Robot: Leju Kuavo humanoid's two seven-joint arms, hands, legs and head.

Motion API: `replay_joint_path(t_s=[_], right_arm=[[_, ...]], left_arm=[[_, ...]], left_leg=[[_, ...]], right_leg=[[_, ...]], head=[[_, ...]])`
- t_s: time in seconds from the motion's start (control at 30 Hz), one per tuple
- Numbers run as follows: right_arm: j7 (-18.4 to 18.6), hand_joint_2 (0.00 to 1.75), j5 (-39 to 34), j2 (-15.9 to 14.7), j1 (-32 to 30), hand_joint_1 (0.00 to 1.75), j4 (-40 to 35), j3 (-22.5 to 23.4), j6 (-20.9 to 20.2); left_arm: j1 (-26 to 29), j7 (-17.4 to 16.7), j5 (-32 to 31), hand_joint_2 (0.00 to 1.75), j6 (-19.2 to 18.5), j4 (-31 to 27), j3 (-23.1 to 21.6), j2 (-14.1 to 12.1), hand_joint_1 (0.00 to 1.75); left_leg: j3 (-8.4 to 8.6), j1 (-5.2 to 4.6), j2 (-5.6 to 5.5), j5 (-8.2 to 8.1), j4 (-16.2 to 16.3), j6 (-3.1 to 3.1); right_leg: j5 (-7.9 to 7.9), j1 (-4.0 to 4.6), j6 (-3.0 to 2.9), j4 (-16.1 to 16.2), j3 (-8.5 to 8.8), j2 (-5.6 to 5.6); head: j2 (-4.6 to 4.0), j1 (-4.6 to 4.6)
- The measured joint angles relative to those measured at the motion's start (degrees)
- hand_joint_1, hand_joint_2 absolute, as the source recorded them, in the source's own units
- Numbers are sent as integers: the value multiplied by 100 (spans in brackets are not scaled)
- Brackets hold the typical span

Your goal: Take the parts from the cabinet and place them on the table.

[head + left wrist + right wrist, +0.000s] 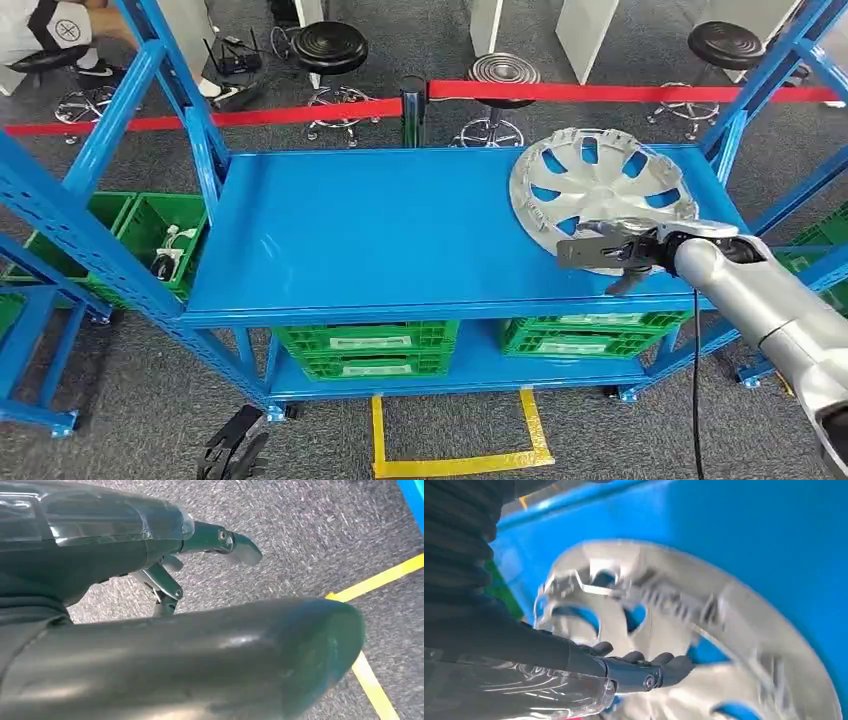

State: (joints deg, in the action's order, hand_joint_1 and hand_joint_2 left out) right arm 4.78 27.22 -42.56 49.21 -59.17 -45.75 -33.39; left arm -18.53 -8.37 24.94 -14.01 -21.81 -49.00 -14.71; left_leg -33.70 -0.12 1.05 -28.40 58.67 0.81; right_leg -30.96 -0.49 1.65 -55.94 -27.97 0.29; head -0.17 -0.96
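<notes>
1. Step in hand: setting one silver hubcap [600, 196] down at the right end of the blue worktop [380, 230]
2. Right robot hand [622, 248] grasps its near rim; left robot hand [200, 555] hangs released over carpet
3. Next move likely calls for releasing cleanly
4. Count: one hubcap; four green crates [365, 348] below

The right arm [770, 300] is smooth silver with a black cable [697, 390] beneath it, ending in a dark hand [610, 250]; behind the left hand's [165, 580] dark fingers [242, 547], screws and clear film show.
</notes>
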Motion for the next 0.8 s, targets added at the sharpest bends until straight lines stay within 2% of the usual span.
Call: replay_joint_path(t_s=[0.2, 0.43, 0.67, 0.73, 0.8], right_arm=[[-359, 175, 666, 77, 112, 0, 317, -92, 583], [-435, 175, 205, 116, 58, 0, 732, -59, 192], [-465, 175, 107, 114, 6, 0, 914, 26, 107], [-465, 175, 300, 114, 6, 0, 940, 22, 208], [-459, 175, 660, 135, 7, 0, 959, 13, 491]], left_arm=[[0, -7, -28, 0, -26, 11, -2, 0, 0], [7, 4, -85, 0, -42, 35, -4, -22, 0], [23, 26, -94, 0, -52, 55, -7, -52, 0], [23, 17, -94, 0, -52, 55, -11, -52, 0], [22, 15, -94, 0, -52, 55, -13, -52, 0]], left_leg=[[-3, -1, -27, 0, 0, 0], [-4, -1, -65, 2, 1, -2], [-4, 0, -77, 2, 0, -3], [-5, 0, -77, 4, 0, -5], [-5, 0, -76, 4, 0, -5]], right_leg=[[-1, -1, 0, 1, 0, -16], [-2, -2, -1, 3, 5, -30], [-4, -1, -3, 3, 6, -35], [-4, -2, -3, 3, 7, -37], [-4, -2, -3, 2, 7, -37]], head=[[0, 0], [0, -4], [2, 0], [0, 0], [0, -2]])
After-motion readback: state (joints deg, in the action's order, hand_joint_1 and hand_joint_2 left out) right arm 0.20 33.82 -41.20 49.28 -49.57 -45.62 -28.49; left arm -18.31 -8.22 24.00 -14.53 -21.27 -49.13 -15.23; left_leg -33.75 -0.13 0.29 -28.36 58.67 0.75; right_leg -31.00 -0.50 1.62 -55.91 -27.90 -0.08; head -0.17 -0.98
